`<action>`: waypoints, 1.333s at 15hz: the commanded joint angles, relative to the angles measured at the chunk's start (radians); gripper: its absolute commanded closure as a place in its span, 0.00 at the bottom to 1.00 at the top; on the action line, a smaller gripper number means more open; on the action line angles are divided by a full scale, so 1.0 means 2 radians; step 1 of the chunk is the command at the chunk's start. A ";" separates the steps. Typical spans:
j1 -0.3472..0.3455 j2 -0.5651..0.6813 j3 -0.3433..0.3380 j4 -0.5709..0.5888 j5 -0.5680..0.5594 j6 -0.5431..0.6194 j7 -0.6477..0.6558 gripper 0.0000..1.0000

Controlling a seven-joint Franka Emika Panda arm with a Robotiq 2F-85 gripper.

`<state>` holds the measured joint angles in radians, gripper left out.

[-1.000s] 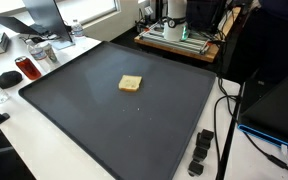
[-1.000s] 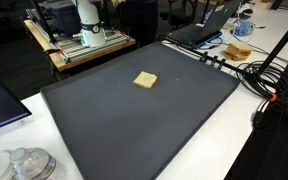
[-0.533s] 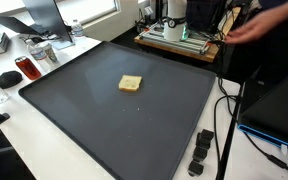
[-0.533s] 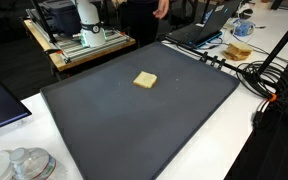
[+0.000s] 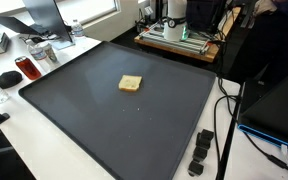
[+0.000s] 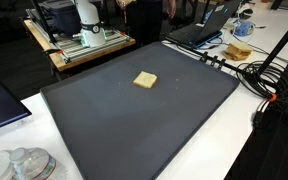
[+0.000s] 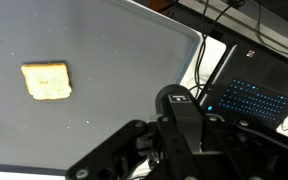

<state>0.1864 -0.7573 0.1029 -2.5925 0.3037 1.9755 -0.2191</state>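
Fingers of the gripper [image 7: 181,100] seem shut on something, though blurred. Small square toast [image 7: 46,81], pale tan with browner edges, lies flat near the middle of the black mat [image 5: 104,125].

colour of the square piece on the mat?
Pale yellow-tan. The piece shows best in the wrist view.
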 commanded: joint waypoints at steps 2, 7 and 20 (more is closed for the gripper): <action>-0.028 0.124 0.064 0.095 -0.080 -0.002 0.130 0.95; -0.053 0.225 0.064 0.173 -0.157 -0.059 0.210 0.95; -0.050 0.289 0.043 0.197 -0.142 -0.043 0.219 0.95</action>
<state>0.0806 -0.2439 0.2041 -2.2272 0.0212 1.8703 0.1665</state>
